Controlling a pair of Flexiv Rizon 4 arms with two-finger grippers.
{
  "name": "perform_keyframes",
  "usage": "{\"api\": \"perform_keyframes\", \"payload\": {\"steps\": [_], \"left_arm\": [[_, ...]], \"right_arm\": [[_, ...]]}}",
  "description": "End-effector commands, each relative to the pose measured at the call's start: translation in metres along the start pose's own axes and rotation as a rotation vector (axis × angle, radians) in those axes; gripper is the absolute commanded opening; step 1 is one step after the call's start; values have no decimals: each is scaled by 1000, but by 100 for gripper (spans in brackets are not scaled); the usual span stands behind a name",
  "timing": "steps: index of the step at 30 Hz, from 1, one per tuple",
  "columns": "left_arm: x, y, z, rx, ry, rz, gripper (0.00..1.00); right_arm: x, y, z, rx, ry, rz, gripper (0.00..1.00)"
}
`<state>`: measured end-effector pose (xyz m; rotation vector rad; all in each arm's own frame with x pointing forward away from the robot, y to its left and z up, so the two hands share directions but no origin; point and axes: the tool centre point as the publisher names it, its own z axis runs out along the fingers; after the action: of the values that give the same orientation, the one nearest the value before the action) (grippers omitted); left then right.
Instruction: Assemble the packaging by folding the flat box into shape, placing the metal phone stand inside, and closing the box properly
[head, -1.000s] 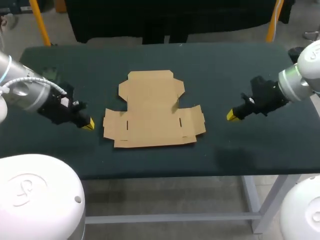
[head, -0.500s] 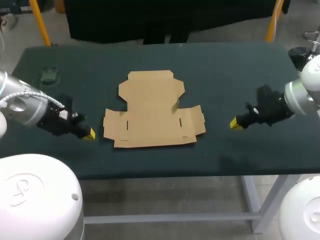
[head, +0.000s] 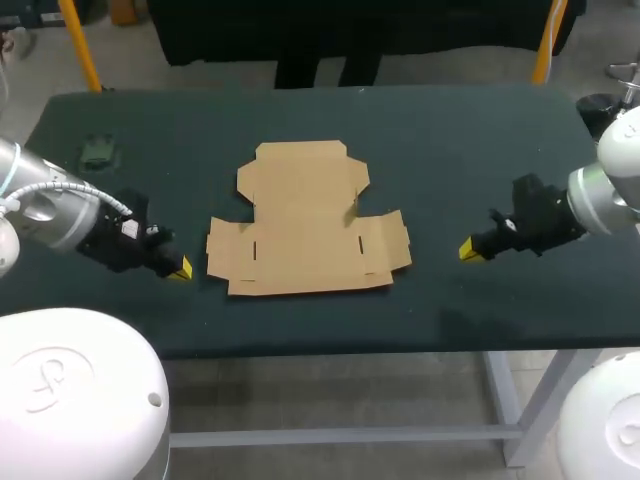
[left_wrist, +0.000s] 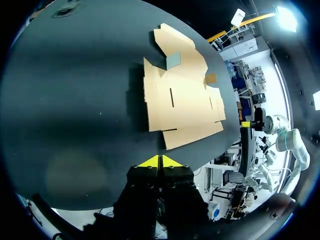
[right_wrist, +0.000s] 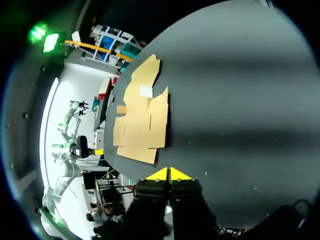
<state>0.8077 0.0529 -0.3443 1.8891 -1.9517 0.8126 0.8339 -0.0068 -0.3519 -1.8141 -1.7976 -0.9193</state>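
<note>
**A:** While the flat brown cardboard box blank (head: 305, 220) lies unfolded on the dark green table (head: 450, 140), where do the tools stand?

**B:** One on each side of it. The left gripper (head: 180, 268) sits low, just off the blank's near left corner. The right gripper (head: 467, 251) is off the right flap, a little farther out. The card lies ahead of both, and neither touches it.

**A:** Holding anything?

**B:** No. Each pair of yellow tips is pressed together with nothing between.

**A:** So how should the fold begin?

**B:** I'd judge a side flap has to come up first. Slip a tip under the flap's edge rather than pushing at it, or the light card will likely skid. Let the other arm pin the middle panel, and bend only along the scored lines.

**A:** And the arms?

**B:** Both come in low from the sides, fingers pointing inward and steeply down at the card. A small dark object (head: 100, 152), well beyond the left gripper, may be the metal phone stand, though I can't be sure.
</note>
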Motion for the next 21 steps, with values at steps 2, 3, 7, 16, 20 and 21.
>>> {"api": "perform_keyframes", "payload": {"steps": [2, 3, 7, 16, 20, 21], "left_arm": [[-1, -10, 9, -30, 22, 1, 0], [-2, -11, 11, -39, 30, 4, 0], [-5, -15, 22, -62, 52, 3, 0], [-10, -16, 37, -94, 99, 2, 0], [-12, -10, 41, -102, 111, -1, 0], [-12, -7, 41, -103, 112, -1, 0]], "right_arm": [[0, 1, 2, 11, 3, 0, 0], [-1, 2, 6, 22, 7, -5, 0], [-4, 0, 22, 40, 9, 8, 0], [-4, 2, 45, 72, 42, 9, 0], [-2, 0, 52, 80, 34, 6, 0], [-2, -1, 53, 81, 33, 6, 0]]}}
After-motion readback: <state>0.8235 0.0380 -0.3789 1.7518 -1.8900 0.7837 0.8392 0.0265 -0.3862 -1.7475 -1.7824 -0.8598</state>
